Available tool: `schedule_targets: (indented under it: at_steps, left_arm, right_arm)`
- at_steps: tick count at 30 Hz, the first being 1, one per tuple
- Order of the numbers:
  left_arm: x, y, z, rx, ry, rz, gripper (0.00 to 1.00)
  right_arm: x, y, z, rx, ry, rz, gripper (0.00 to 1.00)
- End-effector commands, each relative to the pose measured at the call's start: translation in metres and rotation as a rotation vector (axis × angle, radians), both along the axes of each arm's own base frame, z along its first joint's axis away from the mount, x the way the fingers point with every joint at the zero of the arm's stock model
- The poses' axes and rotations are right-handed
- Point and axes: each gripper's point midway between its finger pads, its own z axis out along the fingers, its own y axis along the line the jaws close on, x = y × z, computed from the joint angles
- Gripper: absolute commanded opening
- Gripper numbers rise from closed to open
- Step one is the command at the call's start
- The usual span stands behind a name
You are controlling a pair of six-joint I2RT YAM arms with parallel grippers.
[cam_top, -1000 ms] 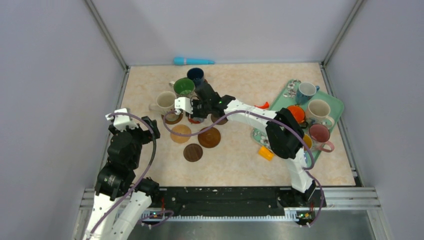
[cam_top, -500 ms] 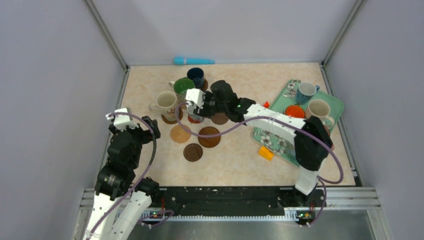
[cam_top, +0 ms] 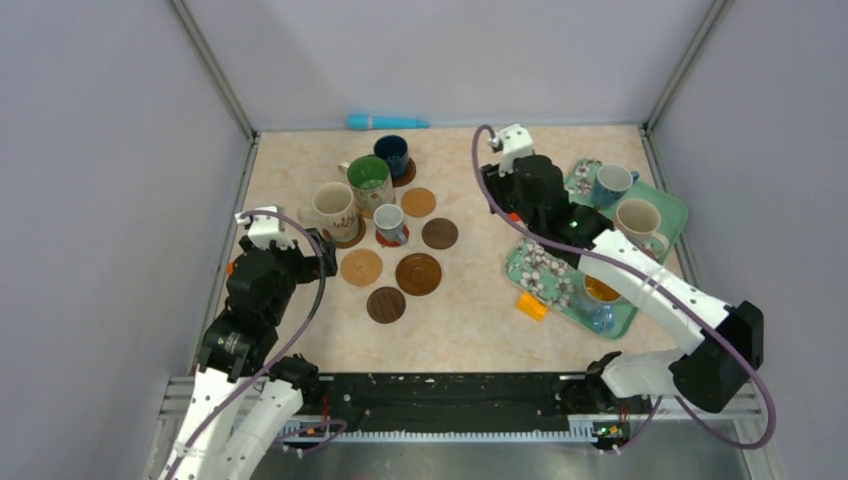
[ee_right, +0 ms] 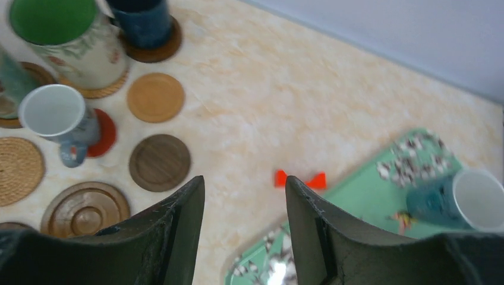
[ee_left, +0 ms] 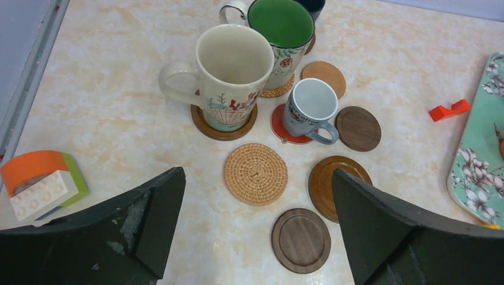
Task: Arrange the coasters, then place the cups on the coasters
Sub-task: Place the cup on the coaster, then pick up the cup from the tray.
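We are hanging the left fingers (ee_left: 257, 178) wide apart over the table (ee_left: 107, 107), with nothing gripped. Just ahead of their gap a woven coaster (ee_left: 255, 173) is lying bare. A dark wooden coaster (ee_left: 301, 239) is sitting nearer, toward the right finger, and a larger ridged coaster (ee_left: 324, 184) is showing partly behind that finger. Farther ahead a small white cup (ee_left: 309, 105) is standing on a red coaster (ee_left: 279, 127). A cream mug (ee_left: 229, 71) on a dark-rimmed coaster (ee_left: 221, 132) is standing to its left, and a green-lined mug (ee_left: 282, 24) on a second woven coaster (ee_left: 274, 92) behind it. A light tan coaster (ee_left: 324, 77) and a walnut coaster (ee_left: 358, 127) are lying bare to the right of the small cup. The right fingers (ee_right: 243, 184) are also standing apart and empty. A small red piece (ee_right: 300, 179) is lying just beyond one fingertip, and a teal tray (ee_right: 368, 196) carrying a blue cup (ee_right: 451, 202) is sitting farther right. A dark blue mug (ee_right: 139, 21) on a brown coaster (ee_right: 160, 50) is standing far ahead to their left.
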Motion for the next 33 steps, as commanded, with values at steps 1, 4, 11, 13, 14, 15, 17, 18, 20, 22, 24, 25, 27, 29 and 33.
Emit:
schedule_targets:
  at_steps: [1, 4, 11, 13, 14, 15, 17, 18, 20, 22, 24, 25, 27, 29, 33]
  left_arm:
    - [0.004, -0.007, 0.008, -0.012, -0.035, -0.04, 0.99]
    - [0.004, -0.008, 0.008, -0.013, -0.037, -0.043, 0.99]
    - [0.004, -0.015, 0.008, -0.02, -0.039, -0.078, 0.99]
    - [0.004, -0.015, 0.006, -0.018, -0.033, -0.081, 0.99]
    - [0.004, -0.015, 0.006, -0.018, -0.032, -0.082, 0.99]
    - [0.003, -0.015, 0.006, -0.019, -0.034, -0.081, 0.99]
    - [0.003, -0.014, 0.007, -0.018, -0.037, -0.076, 0.99]
    - [0.003, -0.014, 0.007, -0.017, -0.04, -0.075, 0.99]
    - [0.002, -0.013, 0.008, -0.016, -0.043, -0.073, 0.99]
    - [0.002, -0.013, 0.008, -0.015, -0.043, -0.072, 0.99]
    - [0.002, -0.013, 0.008, -0.016, -0.045, -0.073, 0.99]
    - [0.003, -0.013, 0.007, -0.016, -0.043, -0.072, 0.99]
    - [0.003, -0.013, 0.007, -0.013, -0.041, -0.073, 0.99]
    - [0.003, -0.013, 0.007, -0.012, -0.039, -0.072, 0.99]
    - [0.004, -0.013, 0.005, -0.009, -0.035, -0.074, 0.99]
  right_arm:
    - [-0.007, -0.079, -0.02, 0.092, 0.095, -0.328, 0.52]
    - [-0.005, -0.119, -0.033, 0.099, 0.127, -0.404, 0.59]
    - [0.029, -0.187, -0.026, 0.028, 0.115, -0.435, 0.6]
    - [0.049, -0.199, -0.031, 0.016, 0.116, -0.429, 0.58]
    - [0.058, -0.207, -0.035, 0.008, 0.117, -0.435, 0.58]
    - [0.066, -0.214, -0.04, -0.005, 0.13, -0.449, 0.58]
    - [0.08, -0.233, -0.051, -0.022, 0.171, -0.485, 0.57]
    - [0.087, -0.239, -0.058, -0.027, 0.195, -0.491, 0.57]
    - [0.098, -0.249, -0.068, -0.037, 0.224, -0.504, 0.56]
    - [0.108, -0.266, -0.078, -0.043, 0.248, -0.528, 0.54]
    - [0.116, -0.274, -0.086, -0.062, 0.271, -0.533, 0.53]
    - [0.12, -0.276, -0.09, -0.076, 0.28, -0.53, 0.52]
    - [0.126, -0.281, -0.094, -0.098, 0.289, -0.529, 0.5]
    - [0.132, -0.283, -0.102, -0.109, 0.308, -0.527, 0.49]
    - [0.139, -0.278, -0.114, -0.094, 0.338, -0.483, 0.49]
